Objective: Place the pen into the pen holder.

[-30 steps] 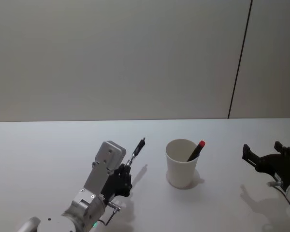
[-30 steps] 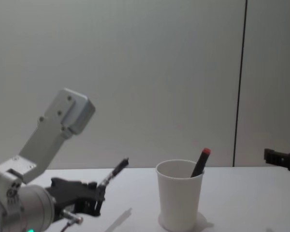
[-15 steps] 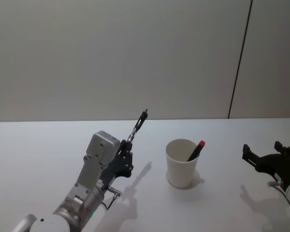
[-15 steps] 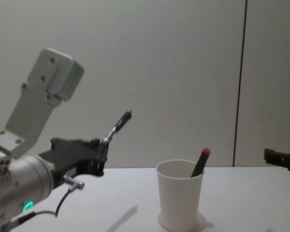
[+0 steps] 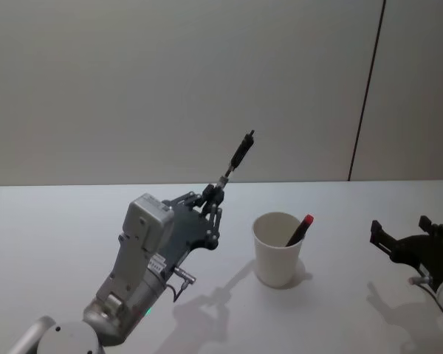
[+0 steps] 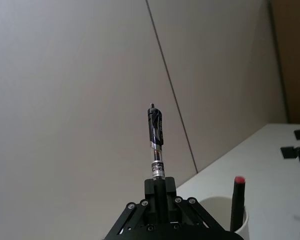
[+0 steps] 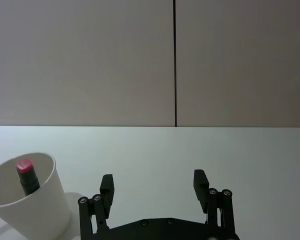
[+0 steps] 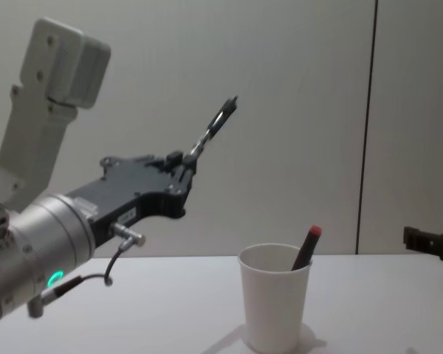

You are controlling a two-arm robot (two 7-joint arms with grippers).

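My left gripper (image 5: 215, 198) (image 8: 183, 160) (image 6: 159, 186) is shut on a dark pen (image 5: 235, 161) (image 8: 216, 125) (image 6: 155, 137) with a silver band, held high above the table, tilted up and toward the right. The white paper cup pen holder (image 5: 277, 248) (image 8: 273, 296) (image 7: 26, 200) stands on the table below and to the right of that pen. A red-capped pen (image 5: 300, 228) (image 8: 306, 247) (image 7: 26, 174) (image 6: 237, 201) leans inside the cup. My right gripper (image 5: 404, 239) (image 7: 154, 186) rests open near the table at the far right, apart from the cup.
The white table (image 5: 74, 236) stretches wide on both sides of the cup. A plain wall with a dark vertical seam (image 5: 365, 96) rises behind it.
My left gripper has risen well above the table with the pen and moved right, toward the cup. The right arm has not moved.
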